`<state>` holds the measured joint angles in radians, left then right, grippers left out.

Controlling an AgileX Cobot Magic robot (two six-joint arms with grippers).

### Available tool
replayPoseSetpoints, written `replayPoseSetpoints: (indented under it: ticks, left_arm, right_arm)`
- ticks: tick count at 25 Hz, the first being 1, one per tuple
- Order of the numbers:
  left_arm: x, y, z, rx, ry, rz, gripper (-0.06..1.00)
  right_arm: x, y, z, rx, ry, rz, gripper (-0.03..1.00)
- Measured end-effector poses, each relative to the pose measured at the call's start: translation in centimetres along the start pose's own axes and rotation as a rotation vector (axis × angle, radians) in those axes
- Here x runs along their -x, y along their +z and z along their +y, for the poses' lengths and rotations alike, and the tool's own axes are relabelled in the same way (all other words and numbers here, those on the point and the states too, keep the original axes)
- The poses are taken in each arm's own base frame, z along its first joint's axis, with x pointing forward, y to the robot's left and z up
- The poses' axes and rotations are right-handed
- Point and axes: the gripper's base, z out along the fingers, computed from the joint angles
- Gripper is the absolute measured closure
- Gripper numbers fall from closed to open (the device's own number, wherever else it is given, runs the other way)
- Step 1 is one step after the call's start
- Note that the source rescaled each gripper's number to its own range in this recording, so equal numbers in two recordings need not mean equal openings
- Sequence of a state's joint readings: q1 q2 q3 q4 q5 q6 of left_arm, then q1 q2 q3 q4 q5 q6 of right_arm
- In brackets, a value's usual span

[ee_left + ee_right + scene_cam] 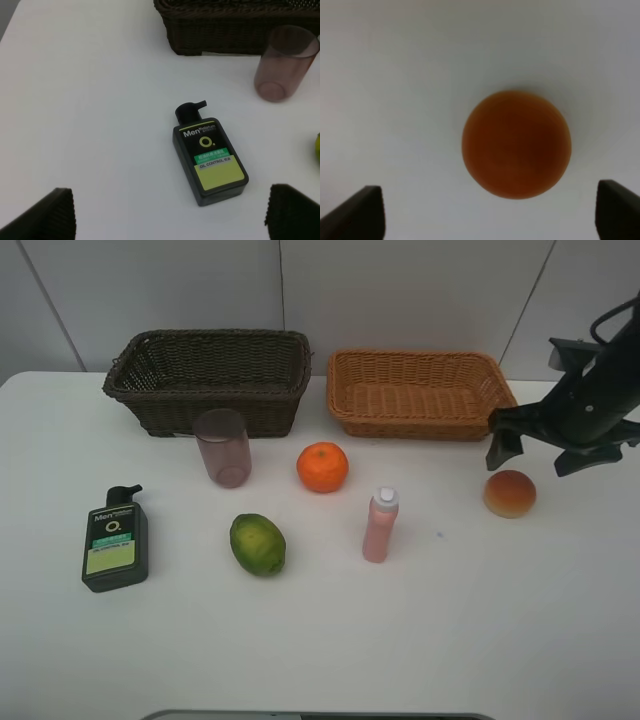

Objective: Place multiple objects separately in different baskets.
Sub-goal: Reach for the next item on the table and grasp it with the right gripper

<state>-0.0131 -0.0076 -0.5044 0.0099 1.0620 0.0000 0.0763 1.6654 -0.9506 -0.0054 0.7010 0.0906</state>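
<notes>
White, smooth desk (320,640) against pale wall panels (150,280). Far left, spread left fingers (50,215) point from well short toward the flat, glossy dark green pump bottle (210,162), lying down. Behind, the deep dark brown wicker basket (240,400); before it the translucent pink cup (222,447), then the pebbly green citrus (258,544), the orange (322,467), the slim upright pink bottle (380,527), the shallow tan woven basket (420,425). Rightmost, spread right fingers (503,445) hover above the round, matte peach (510,493): closing off-centre would likely send it rolling.
</notes>
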Motion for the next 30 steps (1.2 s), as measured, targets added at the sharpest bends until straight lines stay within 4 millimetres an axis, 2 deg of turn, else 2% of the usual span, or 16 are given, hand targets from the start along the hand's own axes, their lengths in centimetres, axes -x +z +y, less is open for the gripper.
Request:
replayPoseSetpoints:
  ticks: [5, 11, 16, 30]
  left_arm:
    - [0.0, 0.0, 0.0, 0.0, 0.0, 0.0, -0.03]
    - [0.0, 0.0, 0.0, 0.0, 0.0, 0.0, -0.03]
    - [0.0, 0.0, 0.0, 0.0, 0.0, 0.0, -0.03]
    - [0.0, 0.0, 0.0, 0.0, 0.0, 0.0, -0.03]
  right_arm:
    - [0.1, 2.4, -0.4, -0.051, -0.019, 0.068, -0.03]
    - [2.1, 3.2, -0.4, -0.069, -0.017, 0.079, -0.03]
    - [2.9, 4.0, -0.4, -0.077, -0.024, 0.091, -0.03]
    - [2.2, 8.6, -0.5, -0.085, -0.035, 0.192, -0.03]
